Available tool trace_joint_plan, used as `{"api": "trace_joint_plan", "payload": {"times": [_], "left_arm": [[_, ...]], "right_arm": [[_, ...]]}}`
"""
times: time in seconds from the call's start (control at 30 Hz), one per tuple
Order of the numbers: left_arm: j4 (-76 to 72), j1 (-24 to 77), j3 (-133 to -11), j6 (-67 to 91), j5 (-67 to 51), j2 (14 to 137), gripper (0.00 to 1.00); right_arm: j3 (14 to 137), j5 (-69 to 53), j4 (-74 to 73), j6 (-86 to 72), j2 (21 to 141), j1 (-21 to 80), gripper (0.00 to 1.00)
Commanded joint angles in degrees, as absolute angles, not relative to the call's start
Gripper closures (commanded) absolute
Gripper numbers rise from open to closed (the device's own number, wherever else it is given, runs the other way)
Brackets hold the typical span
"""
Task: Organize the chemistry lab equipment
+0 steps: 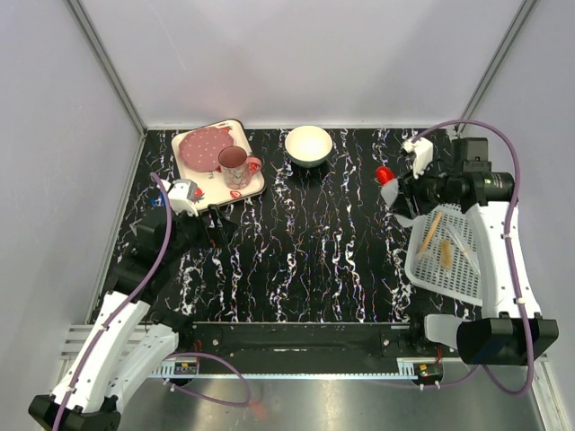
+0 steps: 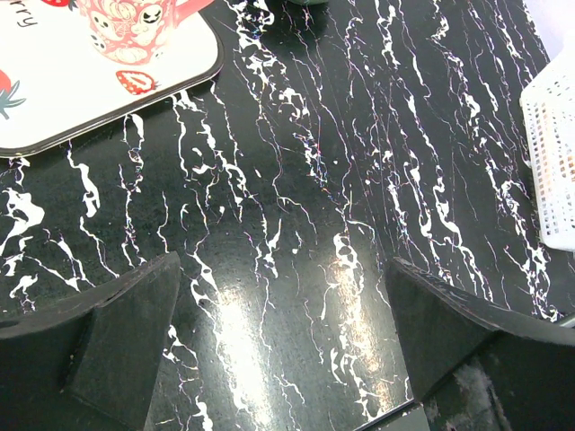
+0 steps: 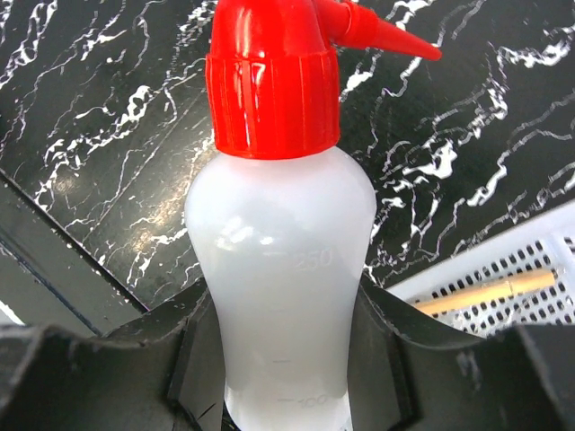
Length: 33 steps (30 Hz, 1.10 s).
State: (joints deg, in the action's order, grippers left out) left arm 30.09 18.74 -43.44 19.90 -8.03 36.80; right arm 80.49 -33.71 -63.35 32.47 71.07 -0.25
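Observation:
My right gripper (image 1: 402,192) is shut on a small translucent bottle with a red cap (image 1: 386,180) and holds it over the black table, just left of the white grid rack (image 1: 429,274). In the right wrist view the bottle (image 3: 278,242) sits upright between my right gripper's (image 3: 283,314) fingers, red spout pointing right. A thin wooden stick (image 1: 432,232), a small brown-handled brush (image 1: 445,254) and a thin clear tube (image 1: 461,244) lie in the rack. My left gripper (image 1: 218,226) is open and empty, high over the table (image 2: 283,314). The tiny cup is out of view.
A strawberry-print tray (image 1: 257,187) with a pink mug (image 1: 235,164) stands at the back left; it shows in the left wrist view (image 2: 54,108). A white bowl (image 1: 308,145) sits at the back centre. The rack's edge shows in the left wrist view (image 2: 550,153) and the right wrist view (image 3: 503,310).

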Motion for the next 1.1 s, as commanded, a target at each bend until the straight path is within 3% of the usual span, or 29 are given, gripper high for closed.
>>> {"api": "trace_joint_plan", "payload": {"times": [0.0, 0.77, 0.87, 0.93, 0.97, 1.0, 1.07], "left_arm": [[27.2, 18.5, -43.8, 19.4, -9.2, 35.8, 0.01], [27.0, 18.6, -43.8, 19.3, -9.4, 35.1, 0.01], [27.0, 18.5, -43.7, 19.3, -9.4, 35.1, 0.01], [27.0, 18.6, -43.7, 19.4, -9.3, 35.1, 0.01], [27.0, 18.6, -43.7, 19.4, -9.3, 35.1, 0.01], [27.0, 18.6, -43.7, 19.4, -9.3, 35.0, 0.01], [27.1, 18.6, -43.7, 19.4, -9.2, 35.0, 0.01]], "right_arm": [[78.8, -34.1, -62.2, 30.6, 68.0, -4.1, 0.75], [67.1, -33.6, -58.9, 36.3, 69.6, -30.7, 0.71], [66.1, -33.6, -58.1, 37.4, 71.7, -33.8, 0.64], [65.8, -33.3, -57.9, 38.4, 73.5, -35.2, 0.53], [65.4, -32.7, -57.9, 38.8, 73.9, -36.1, 0.44], [65.1, -32.2, -58.0, 39.2, 74.8, -36.3, 0.19], [64.3, -31.0, -58.0, 40.0, 74.9, -36.5, 0.07]]}}
